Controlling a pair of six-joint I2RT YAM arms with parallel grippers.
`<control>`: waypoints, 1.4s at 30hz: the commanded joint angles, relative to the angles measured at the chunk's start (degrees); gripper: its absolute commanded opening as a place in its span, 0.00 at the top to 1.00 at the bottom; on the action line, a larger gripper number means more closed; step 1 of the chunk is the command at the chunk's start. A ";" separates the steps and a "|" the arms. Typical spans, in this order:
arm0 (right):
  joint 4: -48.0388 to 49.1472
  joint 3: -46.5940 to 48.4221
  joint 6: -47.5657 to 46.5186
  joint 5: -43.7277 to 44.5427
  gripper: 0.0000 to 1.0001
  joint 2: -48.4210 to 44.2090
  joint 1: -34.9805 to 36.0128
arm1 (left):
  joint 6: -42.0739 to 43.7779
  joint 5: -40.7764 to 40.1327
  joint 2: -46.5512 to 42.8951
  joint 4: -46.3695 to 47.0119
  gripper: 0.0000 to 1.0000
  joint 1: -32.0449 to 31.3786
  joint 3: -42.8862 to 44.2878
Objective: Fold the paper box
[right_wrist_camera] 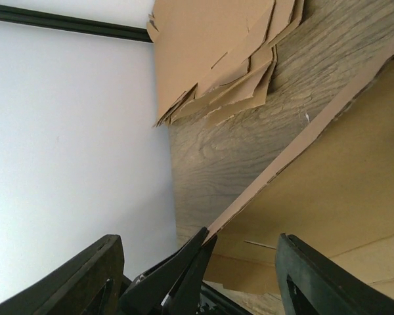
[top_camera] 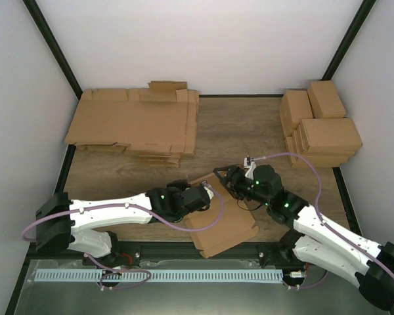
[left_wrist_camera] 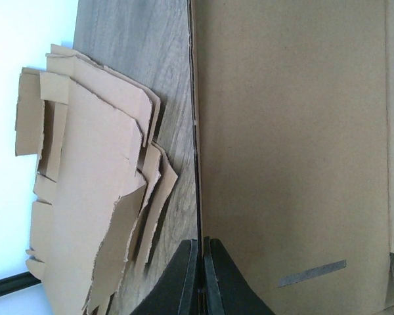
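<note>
The paper box (top_camera: 226, 226) is a brown cardboard piece lying at the table's near edge between the two arms, one panel raised. My left gripper (top_camera: 210, 191) is shut on the thin edge of that raised panel. In the left wrist view the jaws (left_wrist_camera: 201, 254) pinch the edge, and the panel (left_wrist_camera: 295, 131) fills the right side. My right gripper (top_camera: 226, 176) stands open at the box's far corner. In the right wrist view its wide-apart fingers (right_wrist_camera: 315, 279) straddle the left gripper's pinched tips (right_wrist_camera: 184, 269) and the box's edge (right_wrist_camera: 341, 184), touching neither.
A pile of flat brown sheets (top_camera: 134, 125) lies at the back left and also shows in both wrist views (left_wrist_camera: 85, 197) (right_wrist_camera: 210, 52). Stacked finished brown boxes (top_camera: 322, 125) stand at the back right. White walls close in the table on three sides.
</note>
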 commanded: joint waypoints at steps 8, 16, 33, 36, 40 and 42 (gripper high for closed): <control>4.09 0.03 5.06 -2.89 0.36 5.41 -3.52 | -0.10 -1.15 -0.01 0.04 0.96 -0.66 0.21; 7.50 -0.94 6.45 -3.64 0.48 8.35 -5.30 | 0.23 -2.87 0.18 0.17 0.96 -1.74 -0.12; 15.97 -3.03 4.49 -10.09 0.99 13.19 -5.66 | -2.76 7.22 -5.96 4.60 0.65 -2.71 0.48; 22.81 -5.96 4.89 -12.40 0.99 13.56 -5.76 | -5.73 15.65 -12.20 7.79 0.31 -1.90 0.08; 30.09 -7.21 4.78 -15.55 0.99 15.48 -5.76 | -16.27 22.18 -18.95 9.99 0.00 2.60 0.96; 34.15 -6.89 4.48 -17.79 0.99 17.35 -5.76 | -24.13 22.72 -20.28 8.09 0.00 6.63 2.65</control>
